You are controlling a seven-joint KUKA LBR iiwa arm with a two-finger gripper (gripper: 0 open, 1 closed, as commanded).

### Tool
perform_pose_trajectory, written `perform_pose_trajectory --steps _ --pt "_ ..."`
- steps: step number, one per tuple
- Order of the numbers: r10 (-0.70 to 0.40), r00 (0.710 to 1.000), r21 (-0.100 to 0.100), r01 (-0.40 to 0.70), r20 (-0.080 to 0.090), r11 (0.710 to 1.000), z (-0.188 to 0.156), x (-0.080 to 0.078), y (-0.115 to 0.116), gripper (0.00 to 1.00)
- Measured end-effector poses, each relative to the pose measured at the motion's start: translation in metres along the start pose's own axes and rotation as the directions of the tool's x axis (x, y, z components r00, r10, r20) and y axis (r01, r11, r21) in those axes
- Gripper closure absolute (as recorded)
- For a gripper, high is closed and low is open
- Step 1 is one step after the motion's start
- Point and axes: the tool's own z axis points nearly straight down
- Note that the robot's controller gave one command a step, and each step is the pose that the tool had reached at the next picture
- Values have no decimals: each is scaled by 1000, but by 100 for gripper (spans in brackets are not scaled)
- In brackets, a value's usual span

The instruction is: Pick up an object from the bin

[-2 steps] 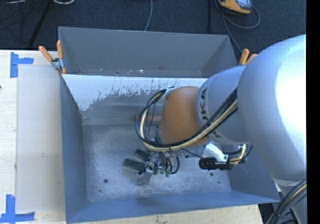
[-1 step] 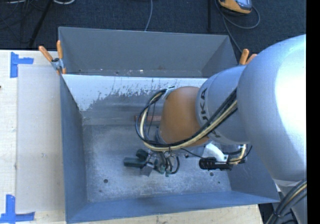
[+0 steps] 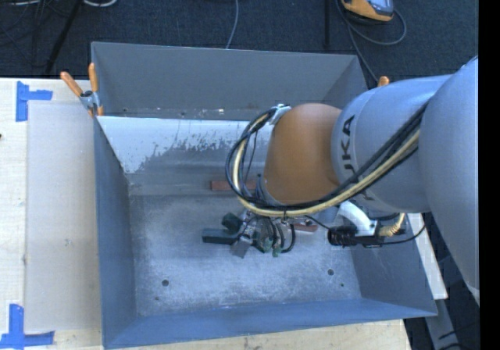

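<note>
Here, the tool [image 3: 264, 242] sits beside a dark angular piece [image 3: 216, 237].

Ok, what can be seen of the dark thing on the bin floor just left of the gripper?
The dark thing is small, blackish and elongated. It lies flat on the grey floor of the bin, near the middle, with a dark greenish lump at its upper right. Its material is unclear. Its right end reaches under the gripper; whether it is gripped cannot be told.

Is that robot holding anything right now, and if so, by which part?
It cannot be told. The gripper is down at a small black thing on the floor of the bin, but whether it grips it is hidden.
</note>
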Motion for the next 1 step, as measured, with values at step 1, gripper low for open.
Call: perform_pose_trajectory --steps 1 --pt "-2 1000 2 2 -4 1000 -27 -1 0 100"
